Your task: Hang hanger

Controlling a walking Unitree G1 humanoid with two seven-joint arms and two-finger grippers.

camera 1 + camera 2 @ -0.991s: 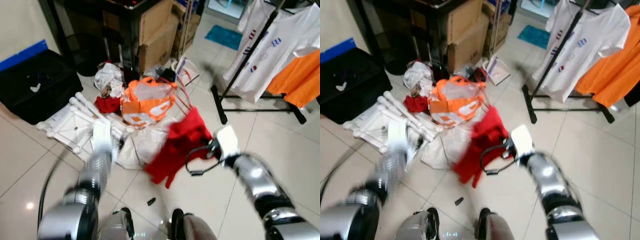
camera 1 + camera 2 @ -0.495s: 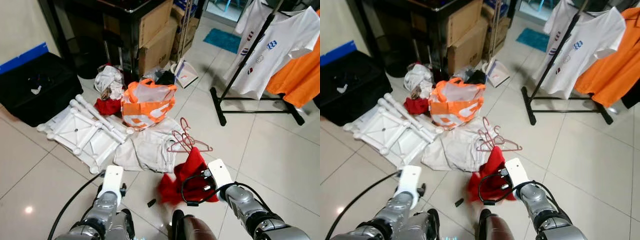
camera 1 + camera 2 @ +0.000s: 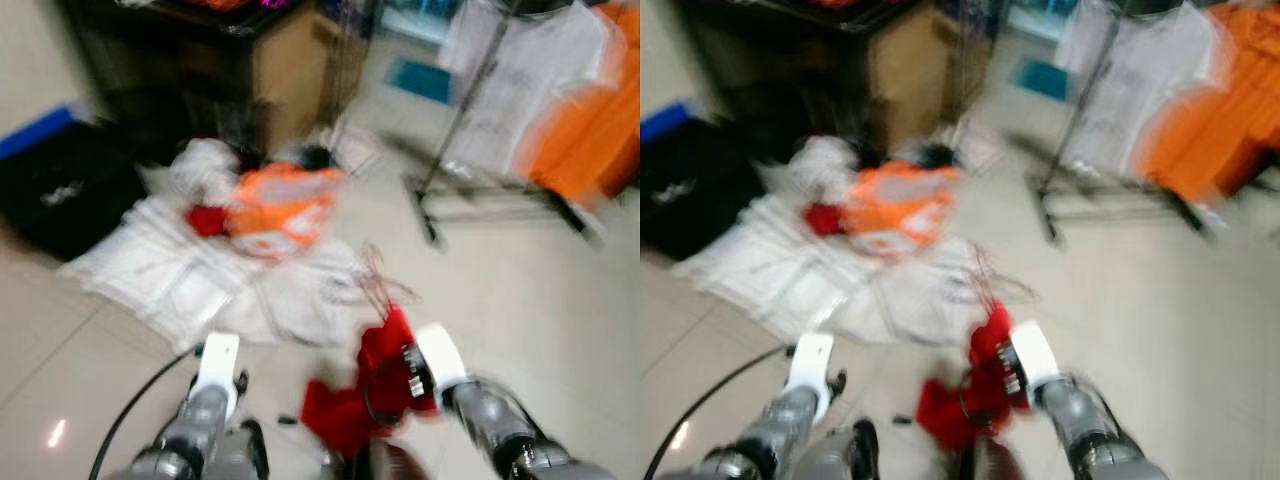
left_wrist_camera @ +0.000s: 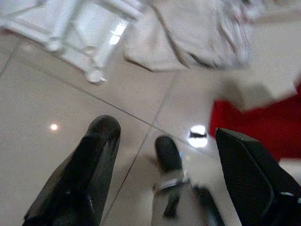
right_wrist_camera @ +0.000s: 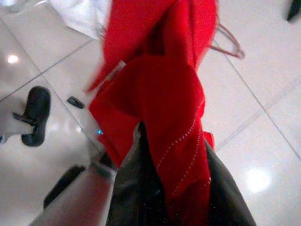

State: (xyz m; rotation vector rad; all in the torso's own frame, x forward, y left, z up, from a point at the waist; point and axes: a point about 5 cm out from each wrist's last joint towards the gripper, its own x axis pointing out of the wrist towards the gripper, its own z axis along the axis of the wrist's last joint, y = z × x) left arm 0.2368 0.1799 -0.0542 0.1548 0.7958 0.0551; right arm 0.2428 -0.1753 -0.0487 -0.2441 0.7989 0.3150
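While the head views blur, the right gripper (image 3: 395, 365) hangs low over the tiles with a red garment (image 3: 362, 400), and pink hangers (image 3: 375, 285) lie just beyond. From the left wrist, the left gripper (image 4: 176, 155) gapes empty. From the right wrist, red cloth sits pinched between the fingers; I'd steady the body first, then work over the hangers.

Blurred tiled floor (image 3: 560, 300), red garment (image 3: 365, 395) bunched at the right arm (image 3: 480, 410) at lower centre, left arm (image 3: 205, 400) at lower left, orange bag (image 3: 280, 205) amid white laundry, clothes rack (image 3: 480, 130) with white and orange shirts at upper right.
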